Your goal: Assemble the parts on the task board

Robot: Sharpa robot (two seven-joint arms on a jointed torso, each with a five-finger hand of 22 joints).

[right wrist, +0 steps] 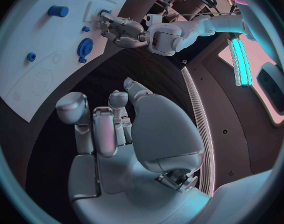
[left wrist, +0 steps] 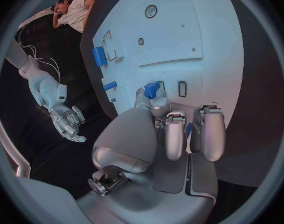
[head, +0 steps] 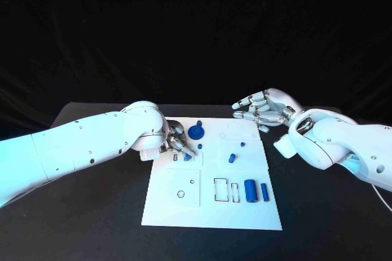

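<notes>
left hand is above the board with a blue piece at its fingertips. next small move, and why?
Probably a lowering of the left hand to press the small blue part it pinches into the task board. Its fingertips are raised above the board by the rectangular slots, while the right hand hovers open off the far edge, holding nothing. The part is not seated yet.

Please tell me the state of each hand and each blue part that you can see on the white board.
left hand: pinches a small blue part over the task board
right hand: holds nothing, fingers apart, at the board's far corner
blue gear: on the board, untouched
two blue cylinders: lying side by side, untouched
</notes>
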